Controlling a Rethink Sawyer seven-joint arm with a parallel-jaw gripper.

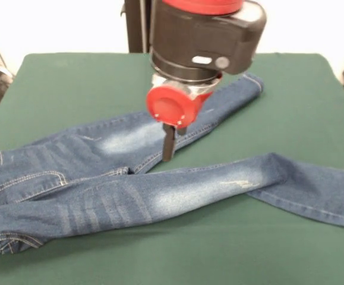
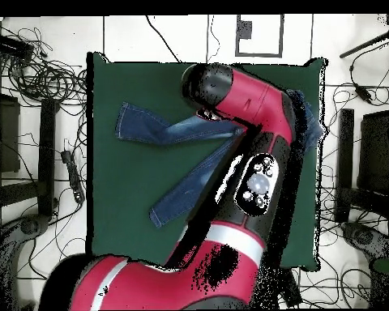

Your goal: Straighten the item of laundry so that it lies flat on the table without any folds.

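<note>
Nearest the front camera, on the green table (image 1: 290, 249): the jeans (image 1: 130, 196), spread in a wide V. Waistband bunched at the left edge, partly cut off there. One leg running right along the near side, faded at the thigh, its hem cropped by the right edge. Other leg angled away toward the far right, cuff lying near the table's far edge.

Above the crotch of the V: the red and black arm, coming down from the top, wrist pointing straight down, red round flange facing the camera. Pincer (image 1: 169, 144) showing as a long dark finger hanging below the flange, tip at or just above the denim between the two legs; contact hard to judge. Second finger just a short dark stub behind it, to the right, so cannot tell how far open; no cloth held.

From overhead: arm sweeping across the table's right half, hiding the middle of the jeans and the pincer; the two legs (image 2: 181, 150) showing, splayed left, and some denim at the waistband end, right of the arm.
</note>
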